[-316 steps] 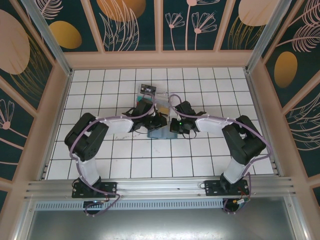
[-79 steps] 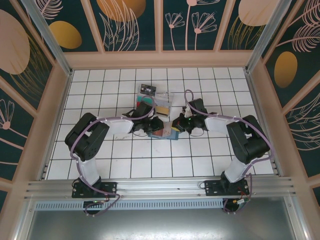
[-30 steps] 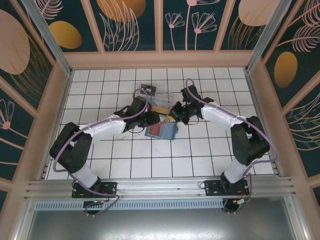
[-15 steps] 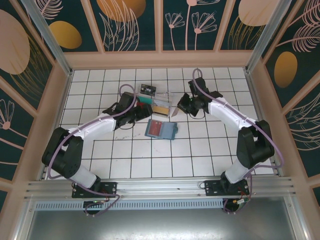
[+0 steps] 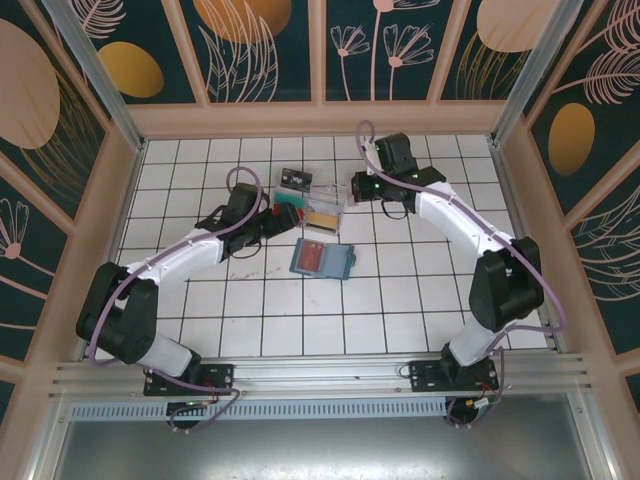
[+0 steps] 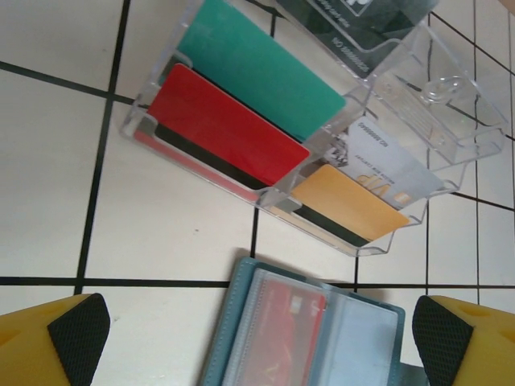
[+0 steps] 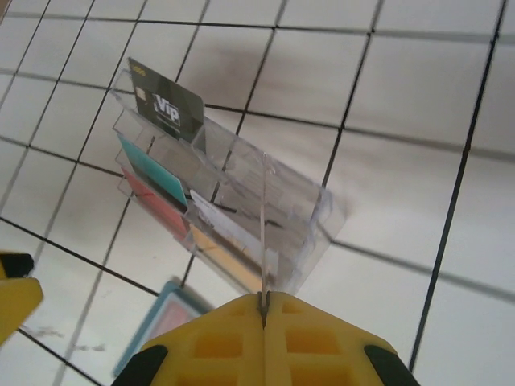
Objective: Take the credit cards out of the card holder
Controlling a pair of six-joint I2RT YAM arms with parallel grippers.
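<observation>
Card holder point(image 5: 322, 260) now lies alone, red card point(image 6: 273, 322) left to pull; left tool point(image 5: 279, 219) just released wide, right tool point(image 5: 358, 190) clenched.

On the dark card point(image 7: 165, 108) standing upright at the far end of the clear tray point(image 7: 298, 209), the right wrist view shows the pale letters "VIP". A small yellowish mark at that card's top corner is too small to read.

In the left wrist view, a pale grey card point(image 6: 386, 161) in the tray also bears "VIP", seen upside down. A row of tiny characters beside it is illegible. White print on the black card point(image 6: 354, 24) at the top edge is cut off and unreadable. Marks on the reddish credit card point(image 6: 278, 318) in the card holder point(image 6: 228, 326) are too faint to read.
</observation>
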